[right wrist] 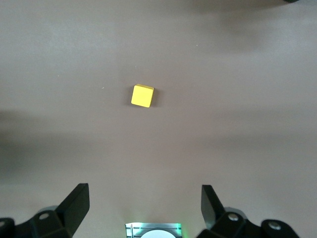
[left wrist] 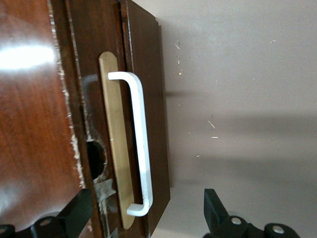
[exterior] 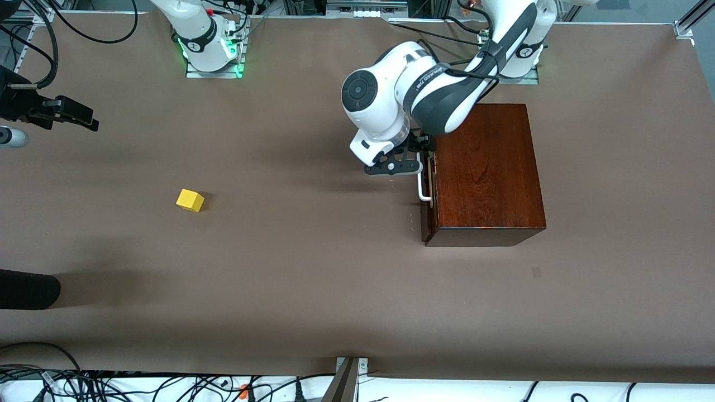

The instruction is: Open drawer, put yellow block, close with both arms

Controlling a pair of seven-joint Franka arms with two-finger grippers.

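The dark wooden box [exterior: 486, 173] stands toward the left arm's end of the table. Its drawer [exterior: 429, 220] looks shut, with the reddish-brown front and white bar handle [exterior: 423, 188] facing the right arm's end. My left gripper [exterior: 423, 161] is open at the handle's end nearer the bases. In the left wrist view the handle [left wrist: 141, 139] has one end between the spread fingers [left wrist: 213, 208], untouched. The yellow block [exterior: 190, 200] lies on the table toward the right arm's end. My right gripper [right wrist: 143, 193] is open and empty, high over the table, with the block [right wrist: 142, 95] below it.
The brown table cover [exterior: 313, 268] runs wide between block and box. A dark object [exterior: 28, 289] juts in at the right arm's end, near the front edge. Cables [exterior: 111, 385] and a metal bracket [exterior: 349, 374] lie along the front edge.
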